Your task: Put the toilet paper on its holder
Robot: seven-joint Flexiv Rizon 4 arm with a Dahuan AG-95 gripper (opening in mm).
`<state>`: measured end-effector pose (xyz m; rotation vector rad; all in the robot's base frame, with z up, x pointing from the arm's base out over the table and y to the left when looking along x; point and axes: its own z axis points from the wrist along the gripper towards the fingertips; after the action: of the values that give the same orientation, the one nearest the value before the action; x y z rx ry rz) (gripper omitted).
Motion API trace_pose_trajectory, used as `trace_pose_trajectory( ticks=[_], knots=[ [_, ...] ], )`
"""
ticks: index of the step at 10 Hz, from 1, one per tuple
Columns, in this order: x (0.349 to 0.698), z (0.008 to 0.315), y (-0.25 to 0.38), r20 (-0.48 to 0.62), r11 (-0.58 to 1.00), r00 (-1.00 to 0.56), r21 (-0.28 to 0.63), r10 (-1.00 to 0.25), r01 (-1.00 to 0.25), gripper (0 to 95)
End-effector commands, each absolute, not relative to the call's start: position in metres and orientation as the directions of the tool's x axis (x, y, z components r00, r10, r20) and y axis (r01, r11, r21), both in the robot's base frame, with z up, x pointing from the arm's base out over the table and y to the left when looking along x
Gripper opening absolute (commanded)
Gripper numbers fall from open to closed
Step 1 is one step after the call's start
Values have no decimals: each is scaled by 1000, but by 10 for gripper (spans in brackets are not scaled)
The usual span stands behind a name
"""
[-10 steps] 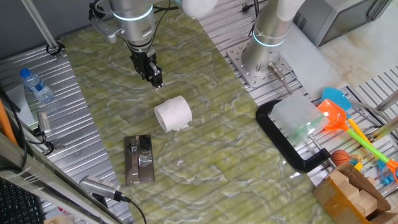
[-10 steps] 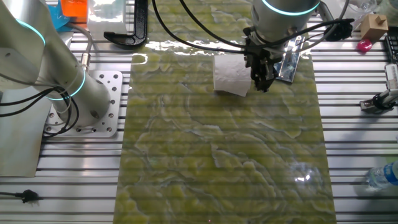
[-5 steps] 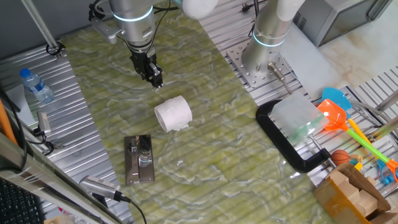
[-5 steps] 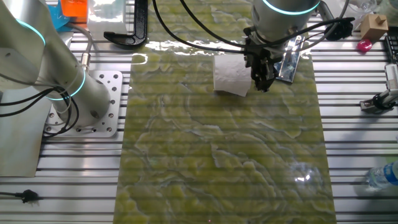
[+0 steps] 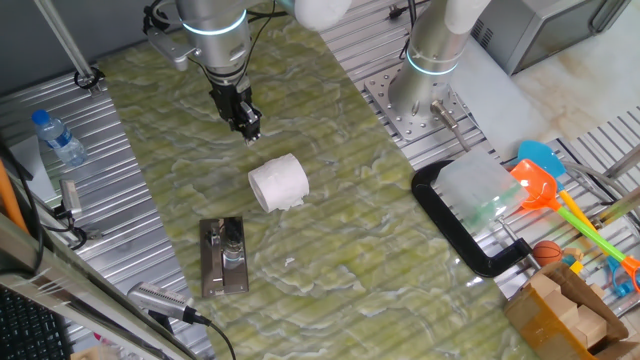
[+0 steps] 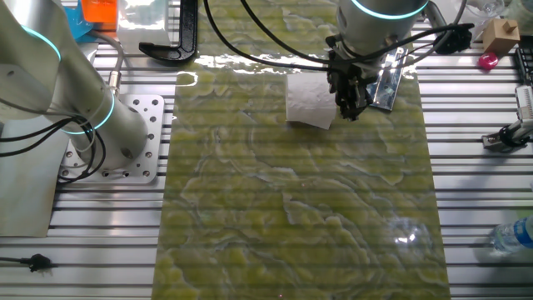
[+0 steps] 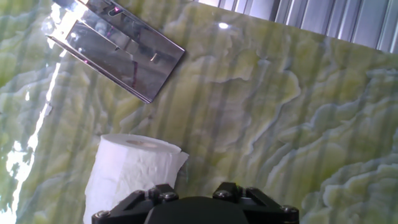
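Observation:
The toilet paper (image 5: 278, 183) is a white roll lying on its side on the green marbled mat; it also shows in the other fixed view (image 6: 309, 102) and at the lower left of the hand view (image 7: 130, 171). The holder (image 5: 224, 257) is a shiny metal plate with a short post, lying on the mat near the roll (image 6: 388, 75) (image 7: 118, 46). My gripper (image 5: 252, 133) hangs above the mat just beside the roll (image 6: 350, 112), apart from it. Its fingers are about half open and hold nothing. The fingertips show at the bottom of the hand view.
A large black C-shaped clamp (image 5: 470, 235) lies at the mat's edge. A second robot base (image 5: 425, 95) stands on a bolted plate. A water bottle (image 5: 58, 138) lies on the slatted table. Toys and a box (image 5: 565, 300) crowd one corner.

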<state>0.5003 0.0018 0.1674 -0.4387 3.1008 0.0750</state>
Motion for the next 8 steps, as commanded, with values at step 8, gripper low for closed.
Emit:
trace_pose_trajectory(
  ticks=[8],
  knots=[
    [501, 165, 3, -17, 965, -966, 53, -257, -257, 0]
  ],
)
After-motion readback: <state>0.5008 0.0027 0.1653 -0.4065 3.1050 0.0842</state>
